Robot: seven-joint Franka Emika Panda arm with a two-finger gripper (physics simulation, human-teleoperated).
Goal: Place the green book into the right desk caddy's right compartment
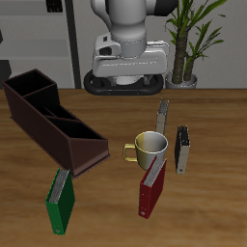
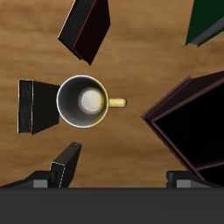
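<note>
— Looking over the wood-grain counter (image 1: 217, 135), what stands around the mug?

— Take the mug (image 1: 150, 148) as the landmark: a pale yellow cylinder with a glossy rim and a curved yellow handle. Just in front of it, toward the counter's front edge, the dark red book (image 1: 151, 189) stands, a thin hardcover with a pale page edge. Behind the mug is one slim grey-black book (image 1: 163, 118); beside the mug, on the side away from its handle, is another (image 1: 182, 150).

— And the green book?

— The green book (image 1: 61, 203) stands upright near the front edge, well apart from the mug on its handle side, flat bright covers with a light grey page edge showing. Its upper end lies just beside the near end of the right desk caddy (image 1: 53, 123).

— The caddy's form?

— A long dark brown box, open-topped, with slanted walls and inner dividers, running diagonally back from that near end. Bare wood lies between the caddy and the mug.

— Any writing?

— None can be read on any cover.

— The gripper?

— The gripper (image 2: 112, 180) hangs well behind the mug with nothing between its fingers; its dark fingers (image 2: 37, 181) are spread wide.
</note>
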